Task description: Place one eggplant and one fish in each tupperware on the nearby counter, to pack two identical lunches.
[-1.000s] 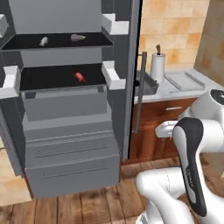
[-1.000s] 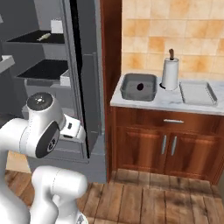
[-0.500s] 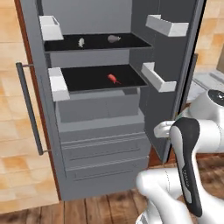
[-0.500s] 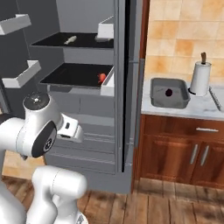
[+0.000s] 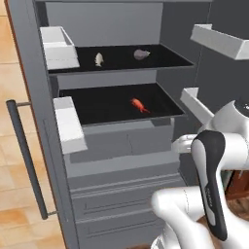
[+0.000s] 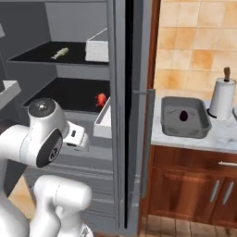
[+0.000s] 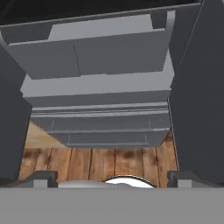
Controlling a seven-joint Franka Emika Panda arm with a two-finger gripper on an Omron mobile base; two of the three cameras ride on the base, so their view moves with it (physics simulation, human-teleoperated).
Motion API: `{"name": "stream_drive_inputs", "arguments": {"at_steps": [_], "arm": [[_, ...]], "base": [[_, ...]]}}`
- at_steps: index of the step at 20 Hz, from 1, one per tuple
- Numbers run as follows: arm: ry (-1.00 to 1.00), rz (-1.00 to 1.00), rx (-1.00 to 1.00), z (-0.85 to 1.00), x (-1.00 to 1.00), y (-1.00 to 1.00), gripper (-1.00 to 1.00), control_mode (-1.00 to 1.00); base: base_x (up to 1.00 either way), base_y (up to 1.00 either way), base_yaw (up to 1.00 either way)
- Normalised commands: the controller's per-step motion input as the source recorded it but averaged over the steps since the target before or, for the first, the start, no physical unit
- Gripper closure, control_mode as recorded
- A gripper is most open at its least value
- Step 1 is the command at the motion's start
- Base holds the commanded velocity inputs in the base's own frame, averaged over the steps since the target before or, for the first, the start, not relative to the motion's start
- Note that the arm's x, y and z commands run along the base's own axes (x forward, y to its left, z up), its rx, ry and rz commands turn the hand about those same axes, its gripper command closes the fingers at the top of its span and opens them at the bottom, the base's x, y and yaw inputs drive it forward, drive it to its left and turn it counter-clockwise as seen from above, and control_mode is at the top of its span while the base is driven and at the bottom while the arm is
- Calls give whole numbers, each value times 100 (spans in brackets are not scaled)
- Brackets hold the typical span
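Countertop dark grey tupperware holds one eggplant.

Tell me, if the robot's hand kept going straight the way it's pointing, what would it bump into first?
Probably the grey drawer fronts low in the open fridge. The hand is open and empty, aimed at them, with wooden floor below. Depth is hard to judge.

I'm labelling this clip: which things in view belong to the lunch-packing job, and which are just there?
Job: red-orange fish, pale fish, dark grey tupperware, eggplant inside it.
Just there: paper-towel roll, grey lump on top shelf.
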Motion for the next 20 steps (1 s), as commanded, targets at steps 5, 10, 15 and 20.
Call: {"name": "stream_drive_inputs", "arguments": {"at_steps": [5,10,15,20], "arm": [[0,0,0,0,0,0,-100,100],[0,0,0,-2,45,2,-100,-100],[0,0,0,-12,90,0,-100,-100],[-3,-1,0,-26,66,0,-100,-100]], "base": [[85,44,0],[26,11,0],[0,0,0],[0,0,0]]}}
